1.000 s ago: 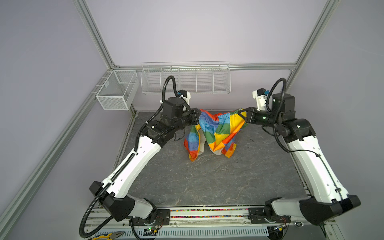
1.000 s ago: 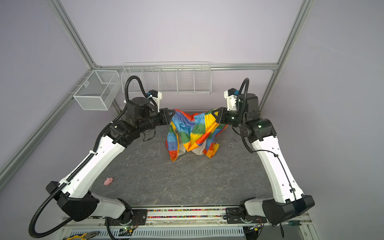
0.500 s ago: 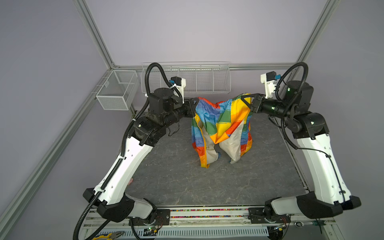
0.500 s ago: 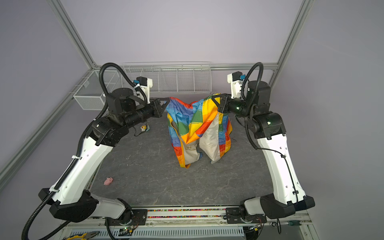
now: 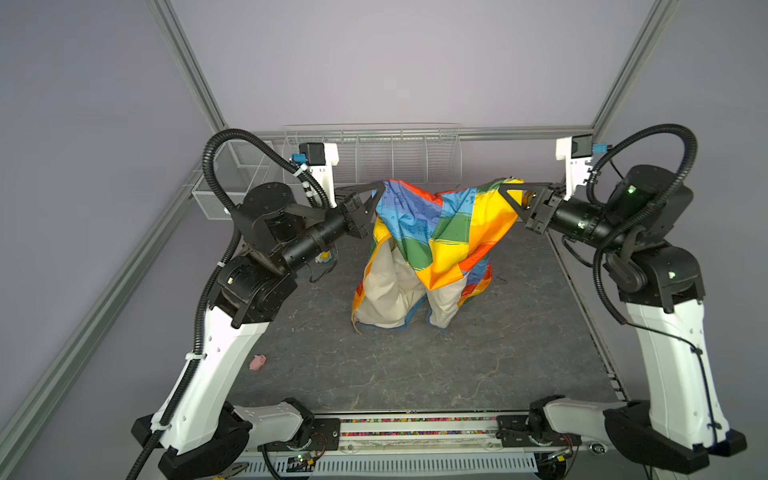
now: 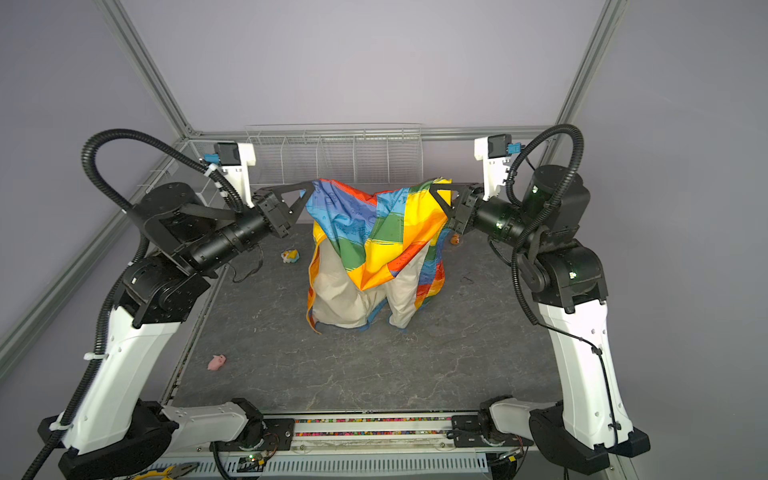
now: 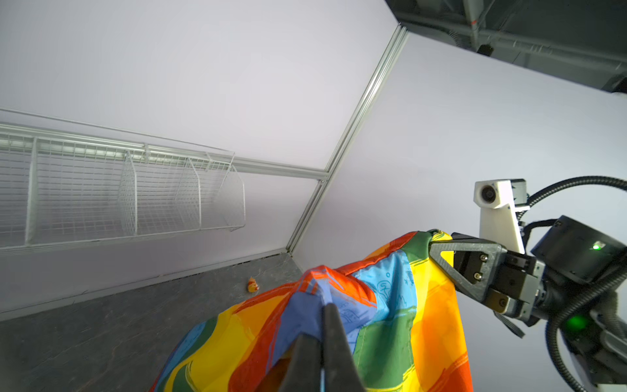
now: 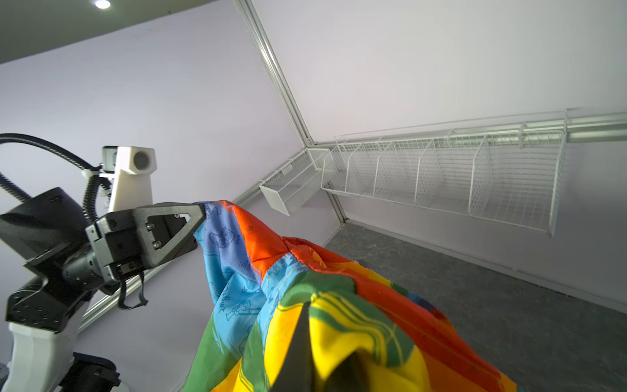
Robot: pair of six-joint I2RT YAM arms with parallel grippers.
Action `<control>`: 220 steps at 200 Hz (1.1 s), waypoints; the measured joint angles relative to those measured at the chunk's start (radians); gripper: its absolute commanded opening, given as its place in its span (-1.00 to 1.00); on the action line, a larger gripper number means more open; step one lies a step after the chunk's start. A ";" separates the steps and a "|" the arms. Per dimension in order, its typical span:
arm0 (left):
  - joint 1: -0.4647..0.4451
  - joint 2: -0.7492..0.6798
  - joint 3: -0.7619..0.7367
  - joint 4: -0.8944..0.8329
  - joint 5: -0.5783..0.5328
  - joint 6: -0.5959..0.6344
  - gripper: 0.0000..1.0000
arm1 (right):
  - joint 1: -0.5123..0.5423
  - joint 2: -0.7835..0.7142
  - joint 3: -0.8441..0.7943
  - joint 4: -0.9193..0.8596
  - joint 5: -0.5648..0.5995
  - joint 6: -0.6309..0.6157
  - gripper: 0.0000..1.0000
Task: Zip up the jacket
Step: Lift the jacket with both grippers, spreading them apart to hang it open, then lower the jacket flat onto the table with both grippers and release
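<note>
I have the left gripper (image 5: 380,189) and right gripper (image 5: 501,189) each clamped tight on the jacket (image 5: 436,232): thin, crinkled, striped fabric, with its pale lining (image 5: 390,286) showing.

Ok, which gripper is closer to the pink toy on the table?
Left. The left gripper, shut on the jacket's left end, is up high on the pink toy's side of the table. The right gripper grips the opposite end, farther across.
</note>
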 measured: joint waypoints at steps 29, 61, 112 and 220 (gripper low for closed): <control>0.000 -0.014 0.013 0.031 0.023 -0.018 -1.00 | 0.000 -0.025 0.040 0.047 -0.037 0.030 -0.84; 0.000 -0.012 0.016 0.047 0.029 -0.030 -1.00 | 0.000 -0.034 0.057 0.088 -0.067 0.064 -0.84; 0.000 0.015 -0.014 0.065 -0.021 -0.043 -1.00 | 0.000 0.015 0.024 0.093 -0.054 0.084 -0.82; 0.063 0.338 -0.263 0.103 -0.196 -0.058 -1.00 | -0.034 0.343 -0.284 0.058 0.109 0.073 -0.87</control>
